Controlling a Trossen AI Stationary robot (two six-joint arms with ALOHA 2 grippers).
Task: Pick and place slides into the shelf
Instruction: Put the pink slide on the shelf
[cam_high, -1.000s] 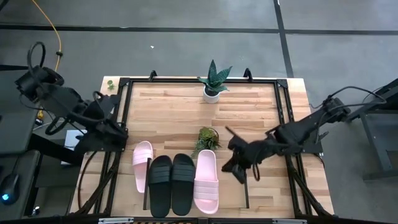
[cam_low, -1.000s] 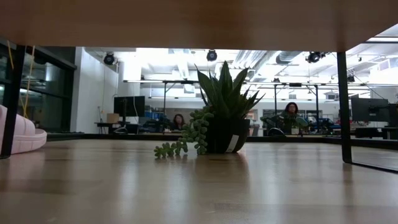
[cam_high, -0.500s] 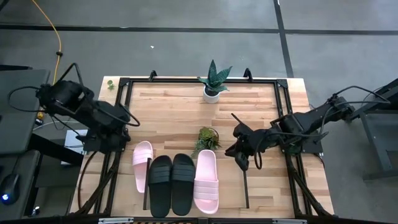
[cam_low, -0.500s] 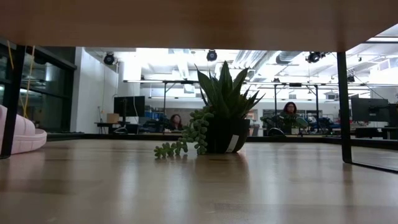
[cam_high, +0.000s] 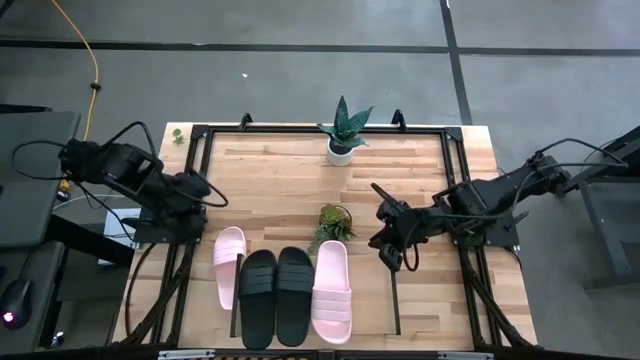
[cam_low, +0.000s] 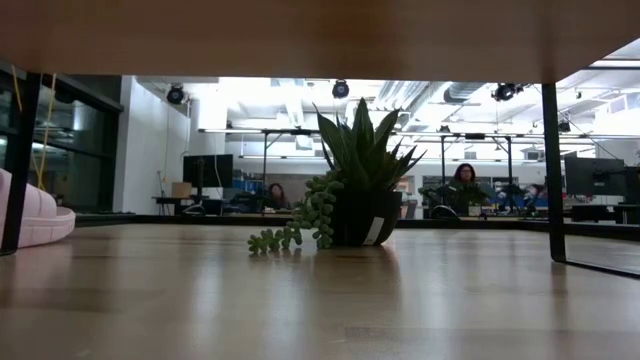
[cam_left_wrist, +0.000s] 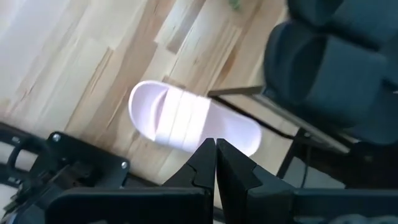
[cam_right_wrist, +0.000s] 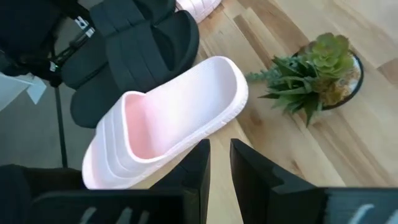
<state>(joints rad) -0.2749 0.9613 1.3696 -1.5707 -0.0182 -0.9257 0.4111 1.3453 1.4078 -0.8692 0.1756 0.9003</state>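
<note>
3 of the 4 foam slides already lie abreast on the low light-wood shelf (cam_high: 370, 300): 2 matte black (cam_high: 276, 295), 1 pale pink (cam_high: 331, 290); the other pale pink one lies on the table beside it. They look light, soft and grippy, best pinched across the ribbed strap. Beyond, the right gripper (cam_high: 389, 255) hovers slightly parted; the left gripper (cam_left_wrist: 215, 163) is pressed together, both empty.

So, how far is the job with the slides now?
It isn't done yet: the two black slides lie between the two pink slides, but only the black ones and the right pink one are on the shelf. Nothing is in hand: the left gripper is shut and empty, and the right gripper is slightly open and empty. One pink slide lies on the table, left of the shelf.
</note>
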